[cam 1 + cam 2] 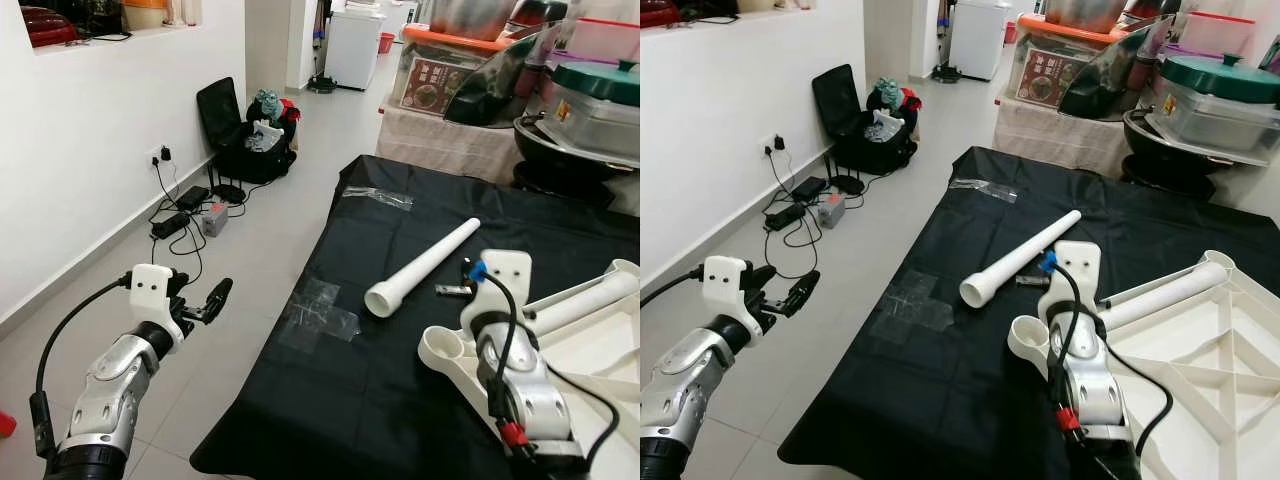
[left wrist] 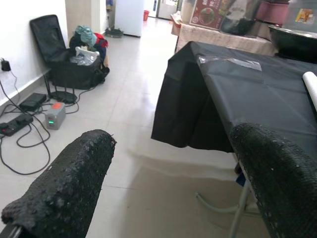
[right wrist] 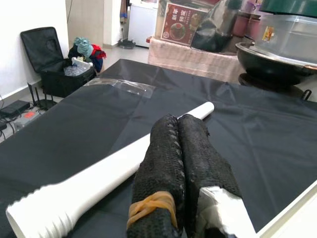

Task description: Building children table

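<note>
the right gripper (image 3: 181, 163) is pressed together, empty, above the loose leg (image 1: 422, 268); if nudged, it could be rolled off the table (image 1: 400, 400). the left gripper (image 2: 173, 183) is held apart.

Loose table leg (image 1: 421, 268) on the black-covered table (image 1: 330, 380), left of the upturned tabletop (image 1: 1210, 370).

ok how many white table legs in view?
2. One loose leg lies on the black cloth ahead of the right gripper. One leg lies flat along the edge of the white tabletop. Others may be hidden.
</note>
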Robot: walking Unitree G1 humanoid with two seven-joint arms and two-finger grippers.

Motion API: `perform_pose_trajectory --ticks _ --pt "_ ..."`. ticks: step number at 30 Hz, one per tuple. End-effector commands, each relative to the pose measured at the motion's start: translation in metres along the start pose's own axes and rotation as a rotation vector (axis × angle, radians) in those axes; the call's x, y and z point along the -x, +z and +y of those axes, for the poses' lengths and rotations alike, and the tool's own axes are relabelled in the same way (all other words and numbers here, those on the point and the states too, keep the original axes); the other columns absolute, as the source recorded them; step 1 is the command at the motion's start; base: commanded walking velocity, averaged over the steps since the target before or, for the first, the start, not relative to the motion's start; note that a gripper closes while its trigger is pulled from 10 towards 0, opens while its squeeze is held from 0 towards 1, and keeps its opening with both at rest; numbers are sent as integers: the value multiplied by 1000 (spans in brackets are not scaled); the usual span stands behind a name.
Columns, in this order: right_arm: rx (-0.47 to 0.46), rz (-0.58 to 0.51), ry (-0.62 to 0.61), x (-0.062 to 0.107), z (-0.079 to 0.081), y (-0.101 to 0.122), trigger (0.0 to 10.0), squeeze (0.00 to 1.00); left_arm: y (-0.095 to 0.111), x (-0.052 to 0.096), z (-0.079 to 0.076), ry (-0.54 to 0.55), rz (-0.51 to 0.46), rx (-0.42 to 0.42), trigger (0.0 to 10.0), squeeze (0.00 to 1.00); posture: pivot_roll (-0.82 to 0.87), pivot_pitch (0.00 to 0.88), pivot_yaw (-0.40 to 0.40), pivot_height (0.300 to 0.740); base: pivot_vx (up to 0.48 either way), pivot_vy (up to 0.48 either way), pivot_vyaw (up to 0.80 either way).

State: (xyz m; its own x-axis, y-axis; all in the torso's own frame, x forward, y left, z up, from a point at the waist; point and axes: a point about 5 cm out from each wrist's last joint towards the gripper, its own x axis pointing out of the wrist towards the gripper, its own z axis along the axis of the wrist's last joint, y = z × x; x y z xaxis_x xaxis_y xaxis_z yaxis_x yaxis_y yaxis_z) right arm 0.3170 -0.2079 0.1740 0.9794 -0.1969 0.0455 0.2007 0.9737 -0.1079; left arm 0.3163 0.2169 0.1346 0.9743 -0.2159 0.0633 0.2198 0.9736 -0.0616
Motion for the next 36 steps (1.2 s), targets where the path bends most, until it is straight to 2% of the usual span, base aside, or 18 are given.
perform_pose_trajectory --ticks 1,2,4,8,16,21,28,36 --pt "15 31 -6 2 2 -6 3608 0 -2 1 6 20 12 -15 10000 0 95 0 -105 740 0 0 0" --pt "13 41 -8 2 3 -7 10000 0 -1 2 6 22 11 -17 10000 0 95 0 -105 740 0 0 0" --pt "23 64 -7 3 6 -10 10000 0 1 2 11 29 4 -23 10000 0 97 0 -105 740 0 0 0" --pt "-1 29 22 3 14 -4 10000 0 9 1 19 37 -13 -28 10000 0 94 0 -103 740 0 0 0" --pt "-21 -10 20 2 17 2 10000 0 11 0 10 -7 -34 -23 10000 0 93 0 -104 740 0 0 0" --pt "-57 1 10 3 18 0 10000 0 7 1 7 -17 -16 -23 10000 0 91 0 -103 740 0 0 -694" --pt "-67 -14 9 4 18 2 10000 0 11 -1 8 -40 -33 -36 10000 0 87 0 -96 740 325 289 -743" --pt "-80 -51 23 6 22 7 10000 0 18 -3 5 -59 -61 -53 10000 0 91 0 -93 740 332 0 -777"
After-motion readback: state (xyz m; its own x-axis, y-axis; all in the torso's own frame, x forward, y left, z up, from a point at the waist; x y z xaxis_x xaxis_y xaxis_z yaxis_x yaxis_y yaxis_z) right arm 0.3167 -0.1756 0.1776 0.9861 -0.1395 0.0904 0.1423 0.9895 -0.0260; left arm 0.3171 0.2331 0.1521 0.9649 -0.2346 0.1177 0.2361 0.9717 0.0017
